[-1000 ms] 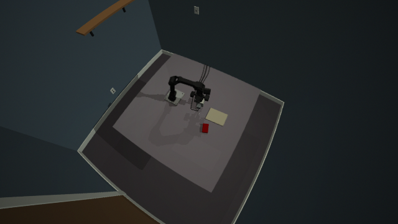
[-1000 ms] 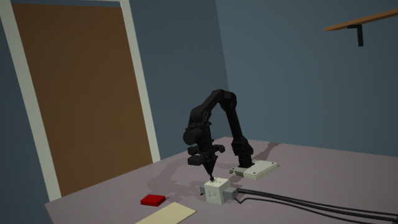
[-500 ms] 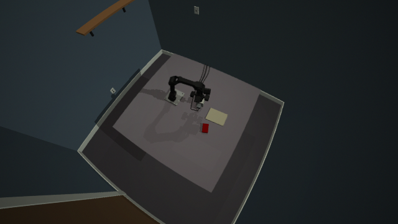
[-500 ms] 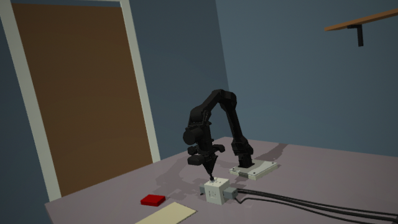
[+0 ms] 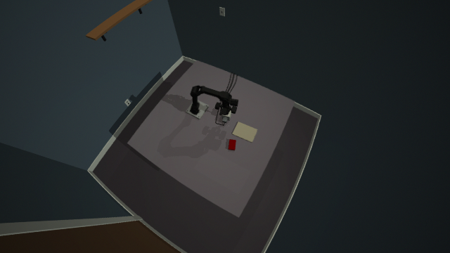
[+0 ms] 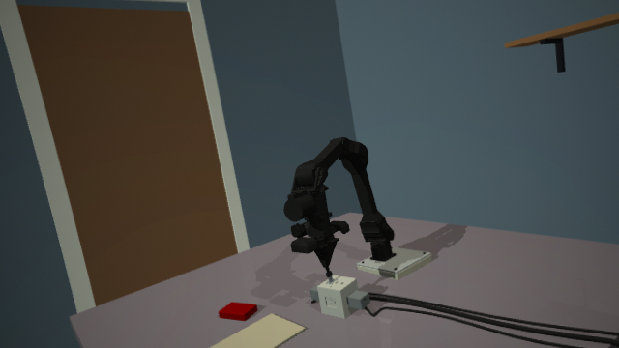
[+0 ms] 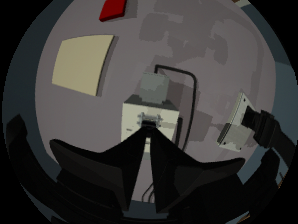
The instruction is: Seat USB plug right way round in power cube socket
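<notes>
The white power cube [image 6: 340,309] [image 7: 131,114] stands upright on the table under the arm. My gripper [image 6: 329,272] [image 7: 148,131] points down over its top face and is shut on the small dark USB plug [image 7: 149,123]. The plug stands upright at the top socket, and a bit of grey metal shows around its foot in the wrist view. The fingertips cover most of the plug, so its depth and which way round it is cannot be told. In the top view the arm hides most of the cube.
Grey plugs [image 6: 358,300] [image 7: 155,87] sit in the cube's sides, with black cables [image 6: 435,305] running off across the table. A red block [image 5: 232,145] [image 6: 238,310] [image 7: 113,9] and a flat cream pad [image 5: 245,132] [image 6: 266,333] [image 7: 82,65] lie near the cube.
</notes>
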You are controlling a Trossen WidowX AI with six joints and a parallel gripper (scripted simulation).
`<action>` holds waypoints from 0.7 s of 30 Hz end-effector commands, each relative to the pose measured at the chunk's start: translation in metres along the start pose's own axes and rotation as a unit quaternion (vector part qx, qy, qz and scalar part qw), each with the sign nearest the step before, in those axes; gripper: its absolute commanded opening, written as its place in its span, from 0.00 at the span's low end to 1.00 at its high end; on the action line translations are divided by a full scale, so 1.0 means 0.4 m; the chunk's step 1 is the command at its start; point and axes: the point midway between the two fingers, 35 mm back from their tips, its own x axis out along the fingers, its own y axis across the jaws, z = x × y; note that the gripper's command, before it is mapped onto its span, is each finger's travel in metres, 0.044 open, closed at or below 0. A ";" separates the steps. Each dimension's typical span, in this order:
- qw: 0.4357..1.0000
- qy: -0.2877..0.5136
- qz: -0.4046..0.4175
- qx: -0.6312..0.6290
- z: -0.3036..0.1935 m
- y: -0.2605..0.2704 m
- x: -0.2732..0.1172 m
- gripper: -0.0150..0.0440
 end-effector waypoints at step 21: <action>1.000 0.000 0.000 0.001 0.000 0.000 -0.042 0.25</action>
